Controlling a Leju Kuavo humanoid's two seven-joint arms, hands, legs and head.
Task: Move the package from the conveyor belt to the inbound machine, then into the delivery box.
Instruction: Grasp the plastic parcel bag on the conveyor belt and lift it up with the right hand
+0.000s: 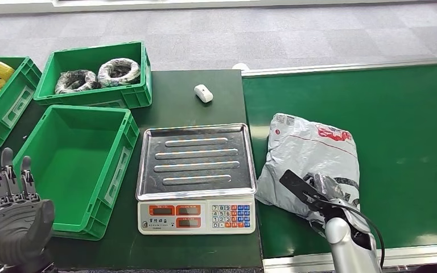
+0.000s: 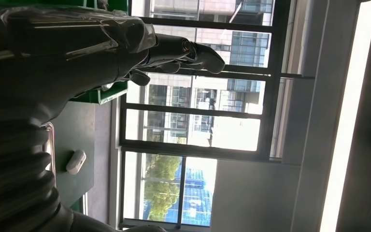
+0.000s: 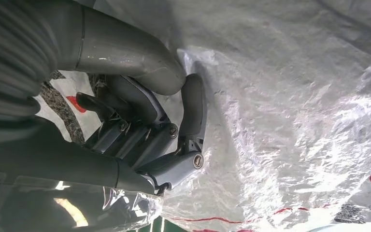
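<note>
On belt's near edge: right hand (image 1: pixel 318 193) fingers press package (image 1: pixel 313 153) (grasp unclear) | left hand (image 1: pixel 8 199) spread, empty.

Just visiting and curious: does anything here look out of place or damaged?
Nothing looks broken. The grey package on the green conveyor belt is crumpled and lies askew, with the right hand on it. A small white device lies loose behind the scale.
</note>
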